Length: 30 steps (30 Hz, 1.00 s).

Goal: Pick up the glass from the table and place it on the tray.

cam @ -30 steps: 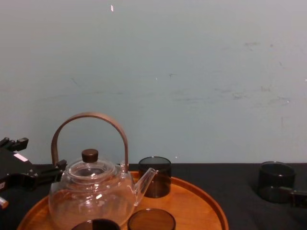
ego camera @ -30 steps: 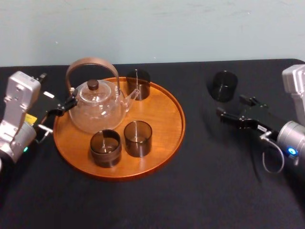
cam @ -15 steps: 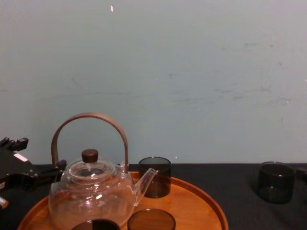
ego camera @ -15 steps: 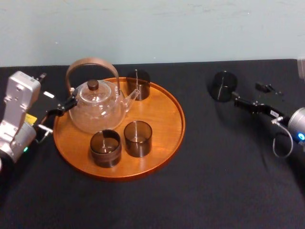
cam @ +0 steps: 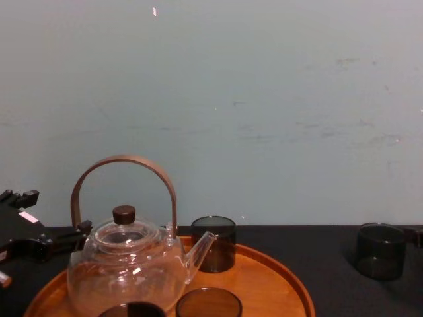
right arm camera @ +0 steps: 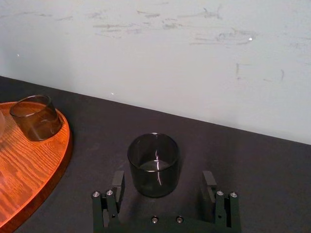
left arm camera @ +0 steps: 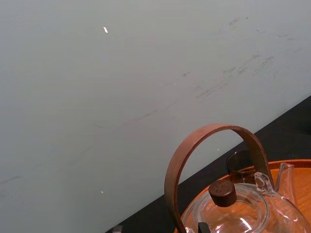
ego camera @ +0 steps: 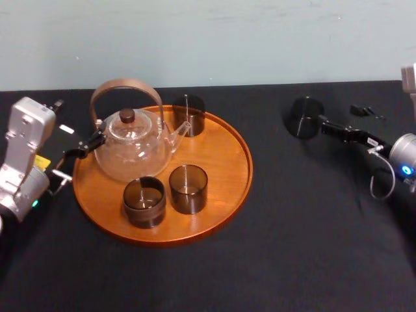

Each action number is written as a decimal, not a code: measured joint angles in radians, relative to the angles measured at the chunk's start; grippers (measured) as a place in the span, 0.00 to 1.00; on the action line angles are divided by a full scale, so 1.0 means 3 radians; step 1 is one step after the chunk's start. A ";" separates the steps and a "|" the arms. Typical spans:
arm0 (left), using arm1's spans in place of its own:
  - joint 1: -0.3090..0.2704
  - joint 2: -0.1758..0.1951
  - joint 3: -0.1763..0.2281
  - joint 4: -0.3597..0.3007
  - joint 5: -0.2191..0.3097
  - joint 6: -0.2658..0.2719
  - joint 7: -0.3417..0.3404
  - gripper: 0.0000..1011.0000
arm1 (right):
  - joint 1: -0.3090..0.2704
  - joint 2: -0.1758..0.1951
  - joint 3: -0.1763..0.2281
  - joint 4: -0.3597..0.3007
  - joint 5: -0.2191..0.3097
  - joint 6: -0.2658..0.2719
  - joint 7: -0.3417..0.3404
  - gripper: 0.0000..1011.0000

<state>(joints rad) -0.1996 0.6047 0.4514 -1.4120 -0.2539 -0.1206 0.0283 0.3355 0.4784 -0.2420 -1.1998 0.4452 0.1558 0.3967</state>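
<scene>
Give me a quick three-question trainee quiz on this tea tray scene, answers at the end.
1. Multiple choice: how many dark glasses stand on the tray? A: two. B: three. C: four.
2. True or false: the right gripper is shut on the glass that stands on the table.
3. Fill the gap: the left gripper sits at the tray's left edge, beside the ____.
Key: 1 B. 2 False: its fingers stand open, not clamped on it. 3 The teapot.
</scene>
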 joint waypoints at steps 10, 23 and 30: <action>0.0000 0.0000 0.0000 0.0000 0.0000 0.0000 0.0000 1.00 | 0.0129 -0.0084 -0.0078 0.0172 -0.0040 0.0035 0.0081 0.99; 0.0000 0.0000 0.0000 0.0000 0.0000 0.0000 0.0000 1.00 | 0.0324 -0.0182 -0.0169 0.0417 -0.0129 0.0043 0.0117 0.99; 0.0000 0.0000 0.0000 0.0000 0.0000 0.0000 0.0000 1.00 | 0.0392 -0.0221 -0.0179 0.0525 -0.0160 0.0038 0.0124 0.99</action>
<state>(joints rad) -0.1995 0.6047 0.4514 -1.4119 -0.2539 -0.1205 0.0283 0.4529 0.4121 -0.2957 -1.0422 0.3971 0.1673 0.4339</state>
